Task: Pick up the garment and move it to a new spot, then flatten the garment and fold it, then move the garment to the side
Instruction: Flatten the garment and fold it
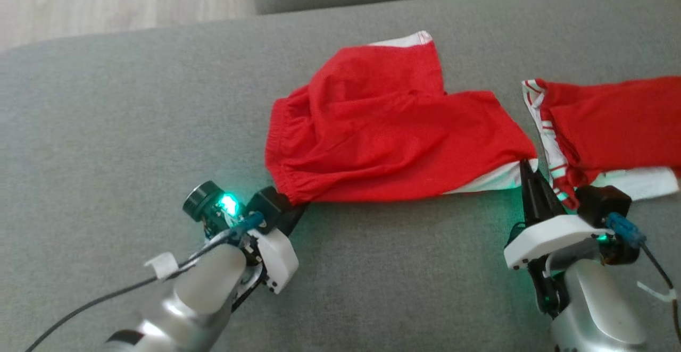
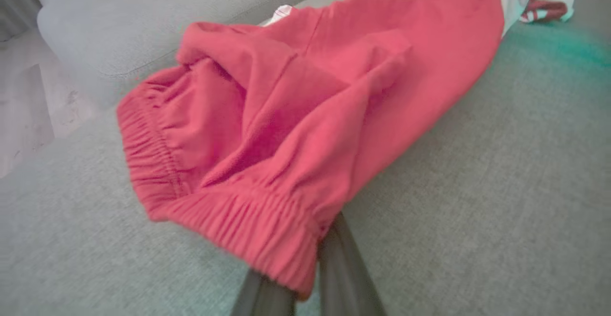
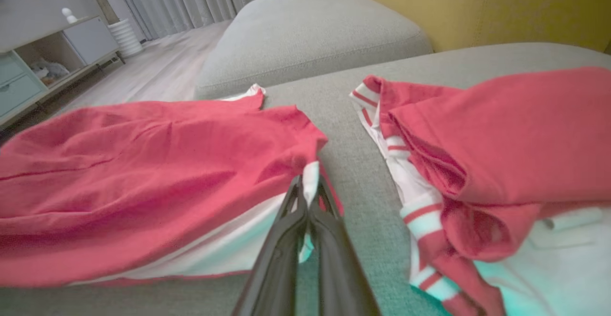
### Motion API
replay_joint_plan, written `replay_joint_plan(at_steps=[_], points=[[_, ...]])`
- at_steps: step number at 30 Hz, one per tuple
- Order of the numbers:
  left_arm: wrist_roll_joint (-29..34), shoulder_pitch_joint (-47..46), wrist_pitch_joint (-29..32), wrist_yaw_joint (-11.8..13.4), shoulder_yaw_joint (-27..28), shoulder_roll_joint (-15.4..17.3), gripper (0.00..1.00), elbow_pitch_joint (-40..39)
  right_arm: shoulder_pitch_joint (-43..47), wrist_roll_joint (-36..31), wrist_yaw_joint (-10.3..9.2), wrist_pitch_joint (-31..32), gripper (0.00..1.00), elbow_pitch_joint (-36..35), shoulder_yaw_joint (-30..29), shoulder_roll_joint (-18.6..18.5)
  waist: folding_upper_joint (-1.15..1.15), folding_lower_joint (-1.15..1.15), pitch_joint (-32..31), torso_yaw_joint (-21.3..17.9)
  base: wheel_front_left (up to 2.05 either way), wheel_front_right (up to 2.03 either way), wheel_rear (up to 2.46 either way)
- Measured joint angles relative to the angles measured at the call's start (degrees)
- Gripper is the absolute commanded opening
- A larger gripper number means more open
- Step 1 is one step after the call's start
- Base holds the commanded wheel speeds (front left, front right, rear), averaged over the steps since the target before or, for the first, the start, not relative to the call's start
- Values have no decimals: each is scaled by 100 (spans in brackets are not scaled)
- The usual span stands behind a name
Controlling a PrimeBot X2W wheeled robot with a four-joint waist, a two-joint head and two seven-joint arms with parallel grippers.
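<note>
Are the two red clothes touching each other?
Apart. The right wrist view shows a bare strip of grey cushion running between the red shorts and the other red garment.

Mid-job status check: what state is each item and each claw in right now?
shorts: rumpled, unfolded, on the couch, near edge pulled straight between both claws.
left claw: shut on the shorts' waistband corner.
right claw: shut on the shorts' white-trimmed leg corner.
other garment: red and white, folded on the right, apart from the shorts, not held.
</note>
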Motion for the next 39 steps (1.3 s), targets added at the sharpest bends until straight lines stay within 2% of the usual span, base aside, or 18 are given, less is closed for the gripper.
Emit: replay_joint_plan(at_steps=[4,9,15,20,30,32,39], points=[[-695,-3,279,0,-163,303,0,-452,-7,-5,0,137,0,-250,46,0,0,0,-194,97,0,0,0],[-1517,-286,914,0,-334,790,0,-1087,-276,171,0,465,0,-690,122,-27,0,0,-466,195,0,0,0],[-2571,-1051,1931,0,-409,1282,0,-1795,-933,506,0,865,0,-1269,424,-407,0,0,-799,260,0,0,0],[-3198,-1682,2487,0,-358,1481,0,-2137,-1373,641,0,1018,0,-1644,616,-672,0,-1,-1021,294,0,0,0],[-3595,-2563,2529,1,143,1546,0,-2178,-2020,573,0,1069,0,-2107,628,-886,0,0,-1184,271,0,0,0],[-3708,-2570,2546,1,199,1546,0,-2194,-1984,573,0,1307,0,-2098,647,-903,0,0,-1216,258,0,0,0],[-3659,-2236,2688,15,3,1802,0,-2681,-1803,563,0,1382,0,-2345,593,-950,0,0,-1165,184,0,0,0]])
